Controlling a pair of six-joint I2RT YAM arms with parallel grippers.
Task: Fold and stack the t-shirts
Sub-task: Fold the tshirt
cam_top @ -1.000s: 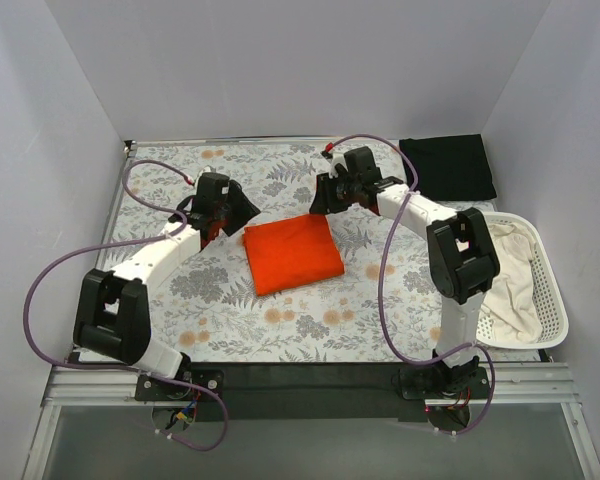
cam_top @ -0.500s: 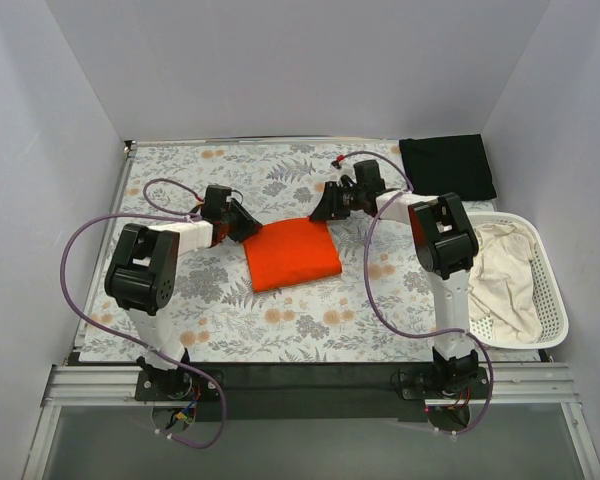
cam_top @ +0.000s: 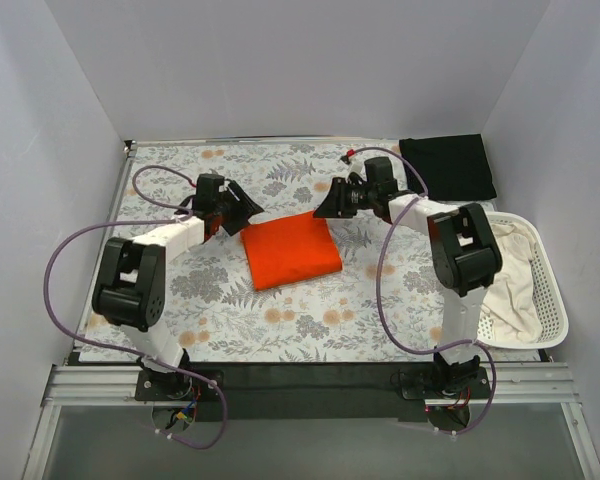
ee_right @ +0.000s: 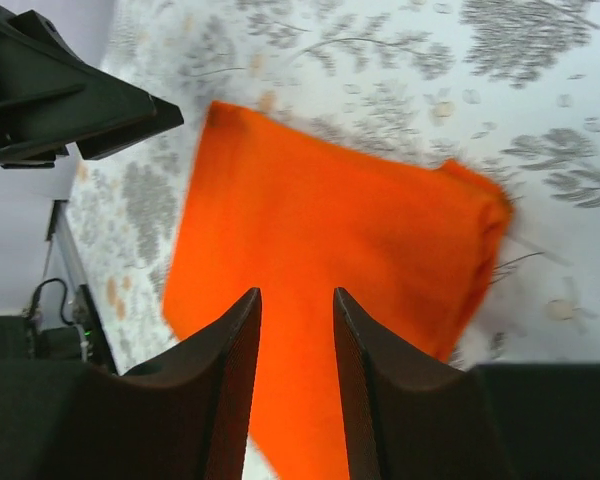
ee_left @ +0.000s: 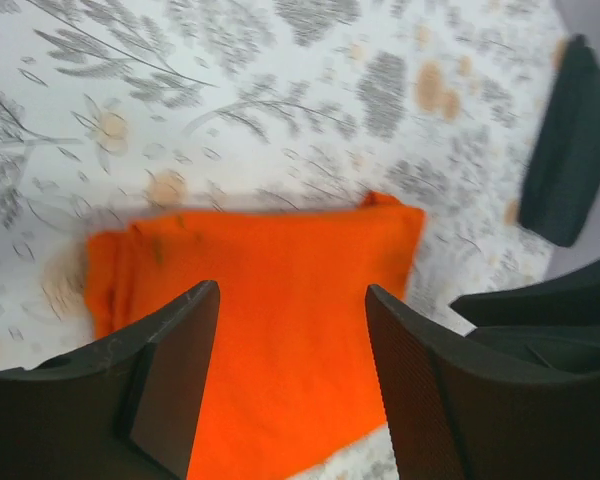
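The folded bright orange fabric t-shirt (cam_top: pixel 292 250) lies flat between the grippers, under both. The left gripper (cam_top: pixel 246 211) gapes wide and the right gripper (cam_top: pixel 323 208) narrowly, neither clamping cloth. The folded black fabric t-shirt (cam_top: pixel 448 166) lies well beyond the right gripper.

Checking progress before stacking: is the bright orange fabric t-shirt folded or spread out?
Folded. The bright orange fabric t-shirt lies as a compact rectangle, no sleeves showing, layered edges at one end.

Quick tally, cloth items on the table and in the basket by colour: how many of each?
Orange: 1, the folded orange t-shirt
Black: 1, the folded black t-shirt
Cream: 1, the crumpled cream cloth in the white basket
Total: 3
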